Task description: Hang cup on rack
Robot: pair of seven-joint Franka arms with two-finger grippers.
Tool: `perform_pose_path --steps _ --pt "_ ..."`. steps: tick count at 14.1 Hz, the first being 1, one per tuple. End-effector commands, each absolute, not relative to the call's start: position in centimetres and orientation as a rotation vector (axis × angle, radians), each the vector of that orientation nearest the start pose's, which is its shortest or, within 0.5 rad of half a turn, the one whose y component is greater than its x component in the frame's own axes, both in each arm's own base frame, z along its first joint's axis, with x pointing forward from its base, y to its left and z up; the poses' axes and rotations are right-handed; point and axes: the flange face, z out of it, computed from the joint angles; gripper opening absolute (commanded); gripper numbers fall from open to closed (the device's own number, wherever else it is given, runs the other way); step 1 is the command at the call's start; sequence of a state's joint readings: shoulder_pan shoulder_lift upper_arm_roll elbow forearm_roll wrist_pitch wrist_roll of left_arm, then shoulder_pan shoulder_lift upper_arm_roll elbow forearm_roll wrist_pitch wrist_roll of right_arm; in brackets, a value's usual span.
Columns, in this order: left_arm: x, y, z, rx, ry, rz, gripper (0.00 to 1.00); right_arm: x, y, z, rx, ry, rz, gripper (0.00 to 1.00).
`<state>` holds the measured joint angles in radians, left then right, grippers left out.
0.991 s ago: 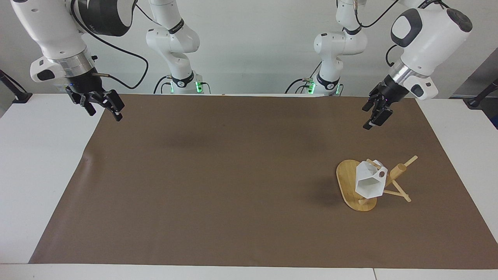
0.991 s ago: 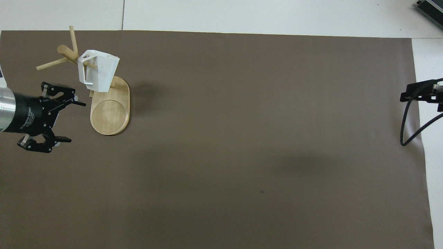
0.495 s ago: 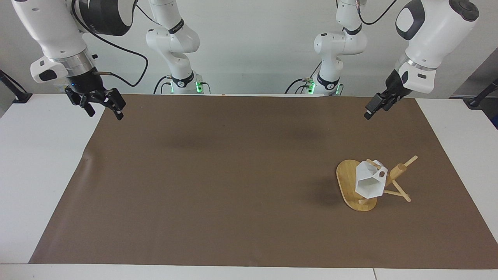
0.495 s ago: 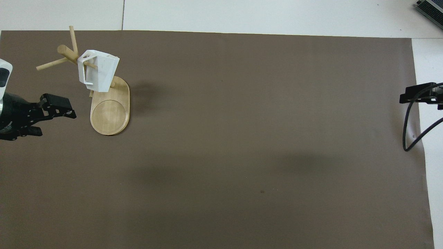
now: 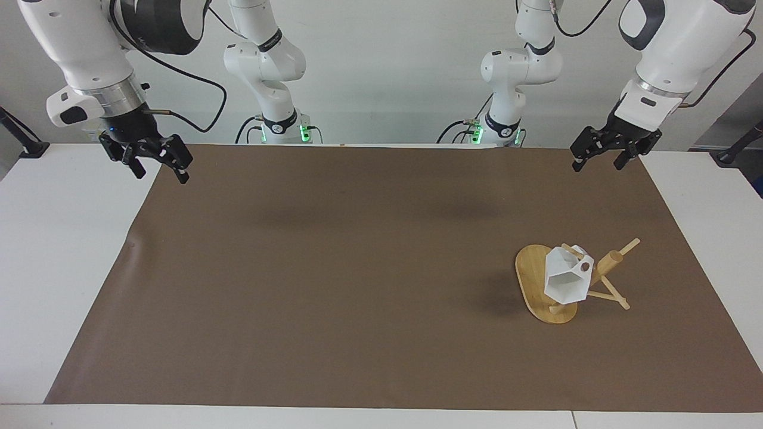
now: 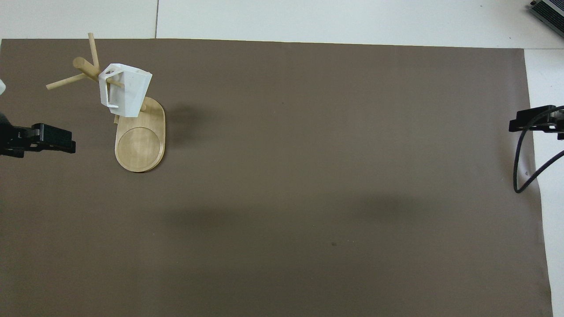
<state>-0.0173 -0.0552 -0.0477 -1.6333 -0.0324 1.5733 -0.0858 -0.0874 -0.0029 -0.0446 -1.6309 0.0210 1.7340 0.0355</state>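
The white faceted cup (image 5: pixel 566 280) (image 6: pixel 125 90) hangs by its handle on a thin peg of the bamboo rack (image 5: pixel 530 274) (image 6: pixel 140 145), mouth turned sideways, above the oval base. The rack stands on the mat toward the left arm's end of the table. My left gripper (image 5: pixel 599 164) (image 6: pixel 57 140) hovers open and empty over the mat's corner by its own base, well apart from the rack. My right gripper (image 5: pixel 161 171) (image 6: pixel 528 123) hangs open and empty over the mat's corner at the right arm's end, waiting.
A brown mat (image 5: pixel 334 268) covers most of the white table (image 5: pixel 59 238). A black cable (image 6: pixel 524 176) loops down from the right wrist. Black clamp stands (image 5: pixel 30 146) sit at the table's corners near the robots.
My left gripper has drawn back from beside the rack and risen toward its own base, turning at the wrist. Cup and rack have not moved; the right gripper barely shifted.
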Motion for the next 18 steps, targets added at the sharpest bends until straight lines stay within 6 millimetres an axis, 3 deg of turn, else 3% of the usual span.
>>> perform_pose_path --steps 1,6,9,18 --pt "54.9 -1.3 64.5 -3.151 -0.058 0.076 1.0 55.6 -7.3 61.4 -3.106 0.248 -0.172 1.0" --pt "53.6 -0.8 66.4 -3.146 0.042 0.043 1.0 55.7 -6.7 61.4 -3.107 0.234 -0.172 1.0" --pt "52.3 -0.7 65.8 -3.138 0.043 0.082 1.0 55.7 -6.7 61.4 -3.107 0.234 -0.172 1.0" --pt "52.3 -0.3 65.7 -3.112 0.079 0.075 1.0 55.7 -6.7 61.4 -3.107 0.234 -0.172 1.0"
